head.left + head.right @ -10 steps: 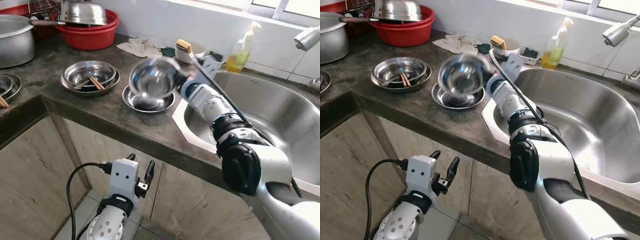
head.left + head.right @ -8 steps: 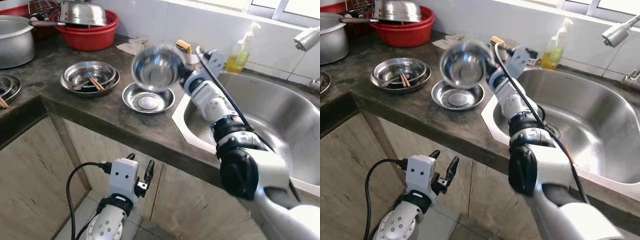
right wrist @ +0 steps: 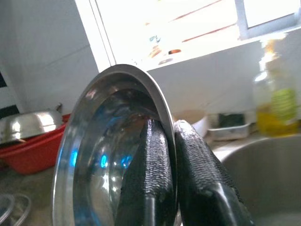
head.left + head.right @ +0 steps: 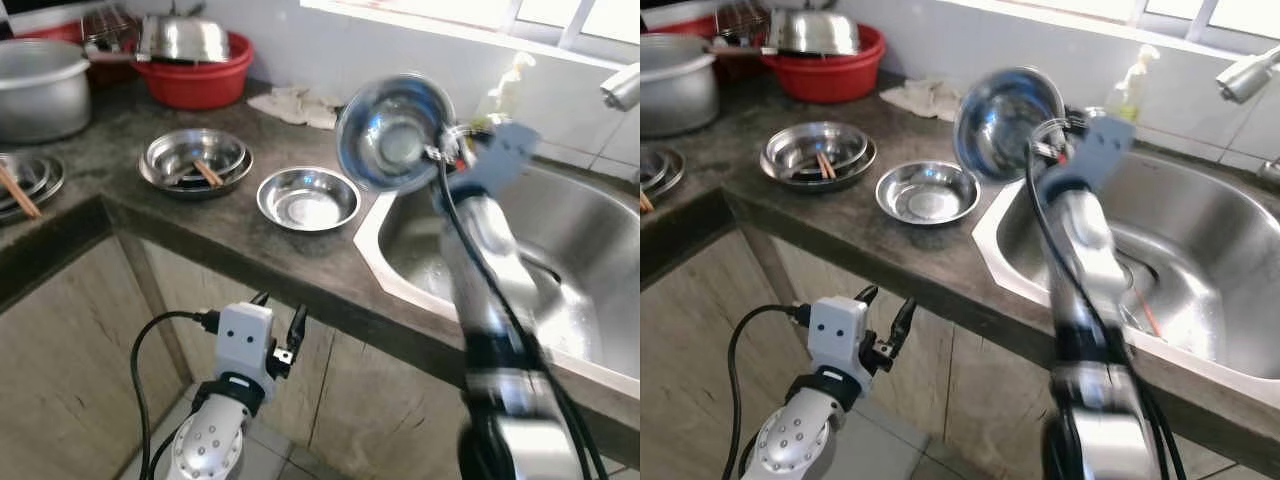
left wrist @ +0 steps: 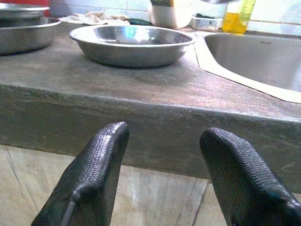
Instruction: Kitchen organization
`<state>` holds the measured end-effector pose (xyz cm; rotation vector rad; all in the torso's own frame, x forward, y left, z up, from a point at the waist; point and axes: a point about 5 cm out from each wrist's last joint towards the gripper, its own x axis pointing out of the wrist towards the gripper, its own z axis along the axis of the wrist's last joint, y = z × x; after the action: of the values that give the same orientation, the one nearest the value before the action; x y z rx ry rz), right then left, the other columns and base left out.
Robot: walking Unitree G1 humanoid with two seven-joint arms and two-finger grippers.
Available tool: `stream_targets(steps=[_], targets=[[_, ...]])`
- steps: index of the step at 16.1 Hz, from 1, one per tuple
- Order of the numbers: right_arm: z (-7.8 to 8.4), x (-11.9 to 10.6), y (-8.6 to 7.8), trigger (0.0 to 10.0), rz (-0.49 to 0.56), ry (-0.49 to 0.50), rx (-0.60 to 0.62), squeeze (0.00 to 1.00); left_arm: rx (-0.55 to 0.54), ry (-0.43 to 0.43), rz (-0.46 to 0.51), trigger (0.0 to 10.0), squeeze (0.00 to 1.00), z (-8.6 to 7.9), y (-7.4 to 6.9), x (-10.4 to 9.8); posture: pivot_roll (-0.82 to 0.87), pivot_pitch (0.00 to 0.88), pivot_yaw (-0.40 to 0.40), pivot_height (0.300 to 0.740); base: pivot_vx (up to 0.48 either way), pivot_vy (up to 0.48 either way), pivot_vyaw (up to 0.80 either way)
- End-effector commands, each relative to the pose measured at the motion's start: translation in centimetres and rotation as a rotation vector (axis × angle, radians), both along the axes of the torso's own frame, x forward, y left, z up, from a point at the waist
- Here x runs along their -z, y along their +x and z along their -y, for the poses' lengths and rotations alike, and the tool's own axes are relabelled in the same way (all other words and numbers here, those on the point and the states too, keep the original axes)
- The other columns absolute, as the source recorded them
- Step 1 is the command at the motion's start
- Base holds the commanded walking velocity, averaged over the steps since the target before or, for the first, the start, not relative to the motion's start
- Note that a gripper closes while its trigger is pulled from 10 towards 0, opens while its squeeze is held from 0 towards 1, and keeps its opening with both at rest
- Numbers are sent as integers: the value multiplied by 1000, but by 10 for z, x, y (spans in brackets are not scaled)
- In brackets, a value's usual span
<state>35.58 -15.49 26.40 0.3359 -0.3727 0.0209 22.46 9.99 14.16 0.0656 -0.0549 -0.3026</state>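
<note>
Step in hand: carrying a steel bowl (image 4: pixel 395 130), held up on edge above the corner where the surface (image 4: pixel 230 235) meets the sink (image 4: pixel 570 250); destination not evident, sink a fair guess.
Right gripper (image 3: pixel 167 155): fingers clenched on the bowl's rim, one pad inside, one outside; thin pinch, hollow facing the camera.
Left gripper (image 5: pixel 162 141): fingers released, hanging low in front of the cabinet under the surface edge, idle.
Bowl position: airborne, apart from everything, above and just beside the shallow steel dish (image 4: pixel 308 198) on the surface.
Neighbours: stacked steel dishes with chopsticks (image 4: pixel 196 162) further left; red basin (image 4: pixel 205 75) with an upturned bowl at the back; soap bottle (image 4: pixel 1127 90) behind the sink; tap (image 4: pixel 1247 75) at far right.
Doing it well: keep the rim pinch firm, since a smooth rim held on edge probably tends to pivot; level the hollow before lowering; travel slow over the sink lip; steer wide of the soap bottle and tap.
Risk: slip or swing, clatter against the sink wall or the dish below.
Release: only once the base rests flat.
</note>
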Motion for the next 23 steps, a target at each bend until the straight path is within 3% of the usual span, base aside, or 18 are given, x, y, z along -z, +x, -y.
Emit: stream_targets(steps=[1, 4, 7, 12, 17, 18, 19, 22, 23], targets=[[4, -6, -11, 0, 24, -28, 28, 0, 13, -4, -4, 10000, 0, 1, 1, 1, 89, 9, -74, 740, 0, 0, 0], [10, 7, -42, 0, 14, -139, 78, 0, 29, -6, 7, 10000, 0, 3, 7, -1, 75, 4, -59, 740, 0, 0, -154], [11, 23, -52, 0, -51, -177, 96, 0, 44, 11, 23, 10000, 0, 5, 12, -2, 72, 1, -51, 740, 0, 0, -792], [6, 28, -51, 0, -107, -218, 89, 0, 74, 60, 29, 10000, 0, 7, 13, 0, 71, 1, -49, 740, 0, -318, -793], [-5, 17, -37, 0, -109, -254, 17, 0, 38, 17, 4, 10000, 0, 4, 15, 1, 75, 13, -56, 740, 134, -213, -160], [-6, 17, -33, 8588, -124, -272, 3, 0, 36, 17, 7, 10000, 0, 3, 15, 1, 76, 16, -58, 740, 0, 0, 0], [-6, 16, -28, 10000, -135, -285, 0, 0, 36, 17, 7, 10000, 0, 3, 14, 1, 77, 20, -58, 740, 0, 0, 0], [-5, 17, -16, 10000, -183, -307, -15, 0, 37, 15, 4, 10000, 0, 4, 13, 1, 78, 35, -58, 740, 0, 0, 0], [-3, 22, -1, 10000, -249, -312, -17, 0, 40, 11, 1, 10000, 0, 5, 11, 1, 81, 53, -65, 740, 0, 0, 0]])
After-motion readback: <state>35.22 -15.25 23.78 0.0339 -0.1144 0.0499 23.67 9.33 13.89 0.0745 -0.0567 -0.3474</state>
